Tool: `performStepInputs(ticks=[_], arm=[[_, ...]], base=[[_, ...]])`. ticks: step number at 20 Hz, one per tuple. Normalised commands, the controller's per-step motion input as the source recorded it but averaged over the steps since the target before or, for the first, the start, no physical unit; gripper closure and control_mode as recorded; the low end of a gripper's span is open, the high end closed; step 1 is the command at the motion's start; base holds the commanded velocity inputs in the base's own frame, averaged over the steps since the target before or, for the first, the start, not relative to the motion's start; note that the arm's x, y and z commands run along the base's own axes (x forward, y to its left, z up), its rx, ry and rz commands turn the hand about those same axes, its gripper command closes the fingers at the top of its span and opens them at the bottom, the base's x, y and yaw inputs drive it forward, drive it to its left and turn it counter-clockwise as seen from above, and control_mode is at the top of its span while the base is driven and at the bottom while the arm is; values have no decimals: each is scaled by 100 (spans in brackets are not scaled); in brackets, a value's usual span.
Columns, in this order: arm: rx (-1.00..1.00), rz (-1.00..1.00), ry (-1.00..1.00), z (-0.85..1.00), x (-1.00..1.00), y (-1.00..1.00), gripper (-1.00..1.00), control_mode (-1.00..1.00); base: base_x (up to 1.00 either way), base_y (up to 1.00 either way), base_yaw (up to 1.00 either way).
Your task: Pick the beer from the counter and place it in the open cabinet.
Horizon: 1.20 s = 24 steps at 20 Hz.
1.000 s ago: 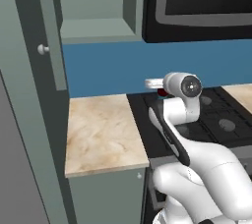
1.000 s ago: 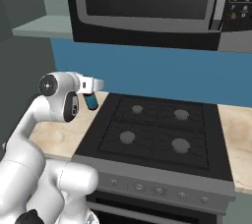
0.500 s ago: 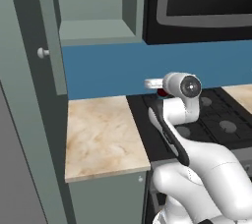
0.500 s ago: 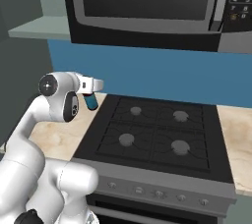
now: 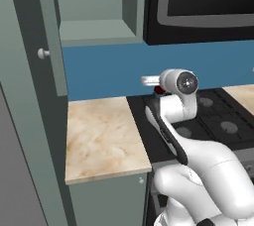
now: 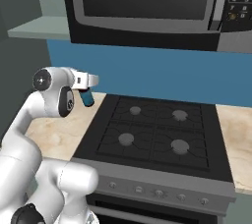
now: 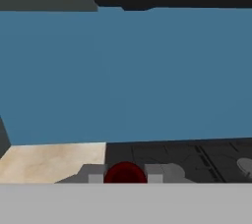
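Little has moved beyond the arm shifting slightly up and left, and the jaws (image 6: 87,92) stay clenched on the beer (image 6: 88,98), carrying it clear of the desk (image 5: 101,136) below so it can rise to the cabinet (image 5: 96,34) up-left.

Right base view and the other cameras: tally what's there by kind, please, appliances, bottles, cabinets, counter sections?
Black glossy-fronted microwave: 1
Black stovetop with round burners: 1
Dark brown glass beer bottle with blue label, clamped in the gripper: 1
Grey-green open wall cabinet: 1
Beige marble-patterned counter sections, left and right of the stovetop: 2
Total: 6
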Motion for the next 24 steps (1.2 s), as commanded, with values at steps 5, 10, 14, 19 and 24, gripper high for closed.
performStepInputs(ticks=[5, 10, 14, 19, 24], arm=[[0, 1, 17, 84, -2, 35, 100, -100], [0, 0, 10, 89, -10, 32, 100, -100], [-4, 2, -4, 44, -48, 31, 100, -100], [-9, 4, -19, 30, -56, 41, 100, -100], [-8, 2, -18, 36, -24, 44, 100, -100]], base=[[0, 0, 0], [0, 0, 0], [0, 0, 0], [0, 0, 0], [0, 0, 0]])
